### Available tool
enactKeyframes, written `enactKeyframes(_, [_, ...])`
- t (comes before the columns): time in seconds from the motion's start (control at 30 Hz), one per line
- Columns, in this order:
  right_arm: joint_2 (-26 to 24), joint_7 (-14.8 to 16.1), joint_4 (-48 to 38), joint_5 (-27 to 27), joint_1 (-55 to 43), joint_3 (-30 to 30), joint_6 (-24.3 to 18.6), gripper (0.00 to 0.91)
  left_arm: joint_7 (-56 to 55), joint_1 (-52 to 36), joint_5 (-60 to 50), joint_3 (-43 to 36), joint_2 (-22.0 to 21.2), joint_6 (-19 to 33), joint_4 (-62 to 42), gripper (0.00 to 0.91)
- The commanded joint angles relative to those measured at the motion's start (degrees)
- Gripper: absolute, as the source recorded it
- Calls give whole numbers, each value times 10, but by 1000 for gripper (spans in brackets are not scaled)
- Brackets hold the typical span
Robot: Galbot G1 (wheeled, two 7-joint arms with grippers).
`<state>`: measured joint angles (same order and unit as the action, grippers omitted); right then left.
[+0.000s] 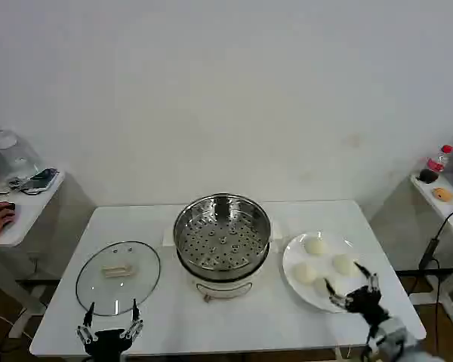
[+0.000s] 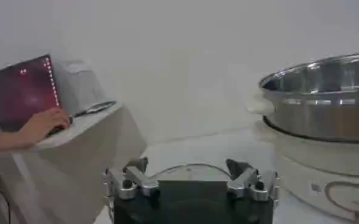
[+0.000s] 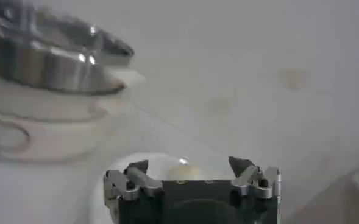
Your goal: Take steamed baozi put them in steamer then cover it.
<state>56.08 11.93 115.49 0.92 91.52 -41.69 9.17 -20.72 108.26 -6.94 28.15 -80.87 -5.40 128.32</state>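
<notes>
Stainless steel forms the steamer, which is seen in the head view at the middle of the white desk, uncovered, with its perforated tray exposed and nothing on it. A round glass lid is laid flat on the desk to the steamer's left. A white plate is set to the steamer's right, and the four baozi are carried on it, the nearest partly hidden by the right pincer. That pincer is held over the plate's near edge with its fingers spread. The left pincer is positioned at the desk's near edge, just before the lid, its fingers likewise spread.

By the left wrist view, the left pincer is shown spread above the lid's rim, nothing being held. The steamer is seen close by on its white base.

By the right wrist view, the right pincer is shown spread above the plate, with a pale baozi visible between its fingers; contact cannot be determined. The steamer is located farther off.
</notes>
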Motion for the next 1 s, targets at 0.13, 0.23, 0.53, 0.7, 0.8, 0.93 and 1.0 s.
enactKeyframes(0.13, [-231, 239, -112, -134, -206, -4, 32, 907, 57, -11, -34, 26, 3, 16, -4, 907])
enactKeyframes(0.23, [-265, 291, -147, -157, -284, 43, 11, 907, 56, -8, -37, 24, -1, 16, -2, 907])
enactKeyframes(0.53, [-296, 435, -282, -210, -561, 343, -89, 907, 53, 2, -39, 32, -8, 6, 9, 907])
enactKeyframes(0.7, [-267, 479, -362, -207, -711, 516, -132, 907, 51, 7, -42, 36, -14, 6, 12, 907])
enactKeyframes(0.8, [-231, 493, -411, -187, -777, 605, -139, 907, 52, 7, -48, 37, -18, 7, 13, 907])
enactKeyframes(0.93, [-171, 512, -471, -195, -811, 649, -137, 907, 53, 3, -48, 43, -22, 6, 18, 907])
enactKeyframes(1.0, [-154, 518, -489, -196, -819, 661, -133, 907, 54, 3, -48, 46, -23, 3, 23, 907])
